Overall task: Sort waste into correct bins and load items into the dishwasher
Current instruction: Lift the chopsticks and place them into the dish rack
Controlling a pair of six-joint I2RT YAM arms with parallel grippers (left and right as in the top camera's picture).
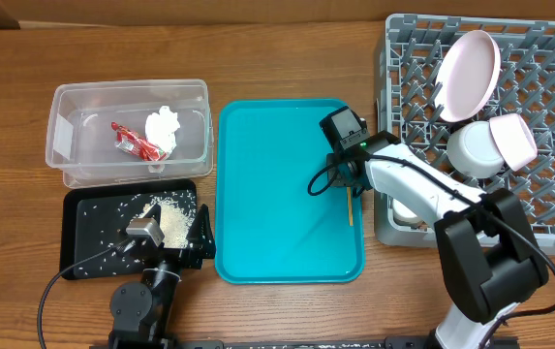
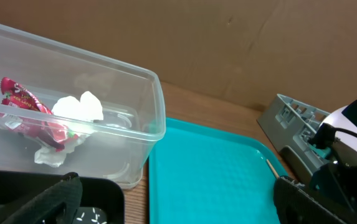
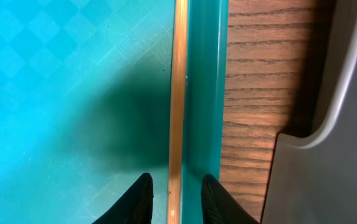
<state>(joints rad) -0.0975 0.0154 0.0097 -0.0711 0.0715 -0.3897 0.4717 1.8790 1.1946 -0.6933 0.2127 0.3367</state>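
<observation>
Right claw (image 3: pixel 173 200): partly open and holding nothing. Its two dark fingertips (image 3: pixel 138 198) straddle a single wooden chopstick (image 3: pixel 177 106), with a visible gap on each side of the stick, so neither pad touches it. The chopstick runs straight ahead of the claw from between the fingertips. It lies on the floor of the teal tray (image 3: pixel 53 74), tight against the tray's raised side wall.

In the wrist view, the open tray floor lies beside one fingertip and carries the claw's shadow. Beyond the other fingertip come the tray wall, a strip of wooden table (image 3: pixel 253 93), then the grey dish rack (image 3: pixel 328 174). How high the fingertips sit above the tray floor cannot be told.

Seen from overhead, the rack holds these items on the far side from this claw:
- A large pale plate (image 1: pixel 471 73), standing on edge.
- A white cup or bowl (image 1: pixel 473 150); which one cannot be told.
- A small plate (image 1: pixel 515 138), leaning against that vessel.

Left claw (image 2: pixel 177 183): wide open and empty, with one finger at each lower corner of its wrist view. It hangs over the shallow black tray (image 1: pixel 83 252), which holds scattered rice grains (image 1: pixel 166 218). Ahead of this claw stands the clear tub (image 2: pixel 156 106), containing the red snack wrapper (image 2: pixel 22 102) and the crumpled white tissue (image 2: pixel 78 109). The two lie touching. The teal tray is just beside the tub, and the right arm is at its far edge.
</observation>
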